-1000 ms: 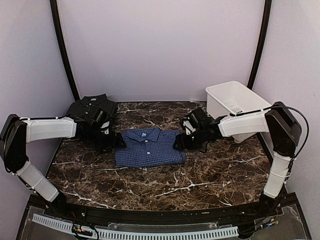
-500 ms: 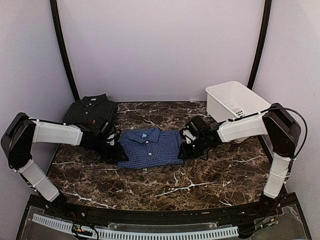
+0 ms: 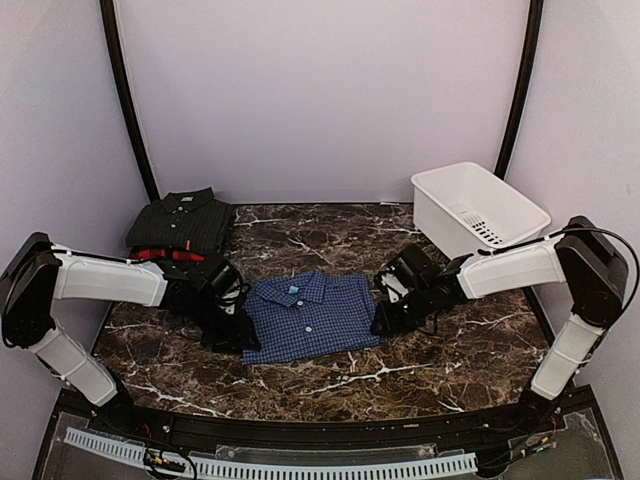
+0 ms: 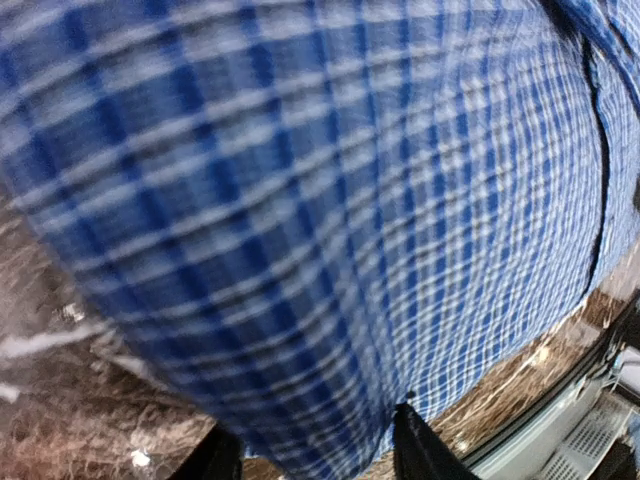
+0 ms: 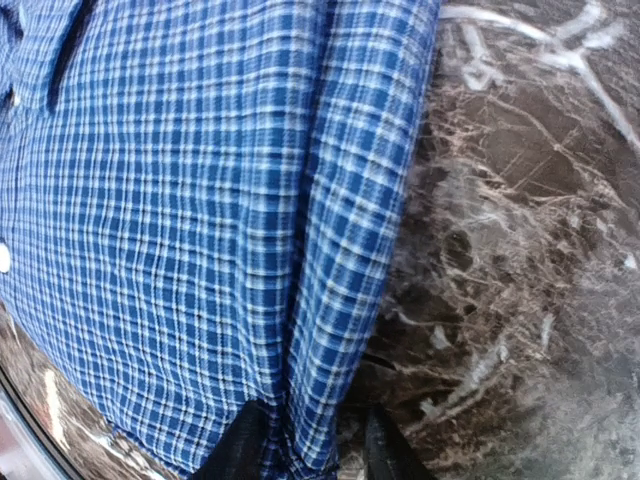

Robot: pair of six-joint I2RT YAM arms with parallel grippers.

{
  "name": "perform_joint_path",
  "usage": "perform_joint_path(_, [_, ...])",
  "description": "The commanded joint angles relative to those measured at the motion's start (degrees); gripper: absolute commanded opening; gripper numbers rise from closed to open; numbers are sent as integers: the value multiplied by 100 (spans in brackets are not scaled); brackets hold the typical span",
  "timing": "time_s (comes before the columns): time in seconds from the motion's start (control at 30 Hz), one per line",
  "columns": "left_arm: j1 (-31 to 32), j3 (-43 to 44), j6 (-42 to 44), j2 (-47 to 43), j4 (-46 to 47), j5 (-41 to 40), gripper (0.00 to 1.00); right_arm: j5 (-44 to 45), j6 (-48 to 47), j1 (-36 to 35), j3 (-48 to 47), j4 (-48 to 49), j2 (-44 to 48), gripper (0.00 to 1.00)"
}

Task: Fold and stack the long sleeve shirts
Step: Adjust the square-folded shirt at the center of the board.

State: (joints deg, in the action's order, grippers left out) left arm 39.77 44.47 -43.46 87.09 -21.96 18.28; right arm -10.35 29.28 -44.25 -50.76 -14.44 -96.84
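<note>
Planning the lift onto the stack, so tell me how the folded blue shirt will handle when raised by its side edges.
Probably floppy: the blue shirt is soft cloth, so its middle may sag between the left gripper and right gripper. Likely light: a single thin garment. Its folded layers look loose in the right wrist view and might slip apart.

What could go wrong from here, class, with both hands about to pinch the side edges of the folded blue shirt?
The left hand and right hand are each about to pinch only a side edge of the blue shirt; cloth may slip out and the fold open.
If the hands move unevenly, the shirt could sag or twist between them.
The dark shirt lies on a red shirt at back left; a careless landing there might push that stack askew.
</note>
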Motion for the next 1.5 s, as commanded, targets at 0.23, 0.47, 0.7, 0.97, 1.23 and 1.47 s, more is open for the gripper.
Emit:
perform_joint_path(0.23, [-887,499,138,-961,-837,-959,54,643,-331,16,-1037,-683,206,42])
perform_joint_path(0.47, [-1192,733,442,-497,-228,-618,46,568,-598,120,-2036,-463,-664,42])
perform_joint_path(0.7, [-1268,823,480,-27,85,-593,39,138,-643,376,-2492,-193,-1403,40])
perform_joint_path(0.97, [-1279,877,484,360,230,-527,39,123,-615,486,-2683,-25,-1742,39])
perform_joint_path(1.23, [-1279,905,412,435,366,-396,41,-32,-581,500,-2809,21,-1945,39])
perform_joint_path(1.47, [-1279,1021,407,643,634,-96,22,-153,-569,500,-2936,59,-2115,36])
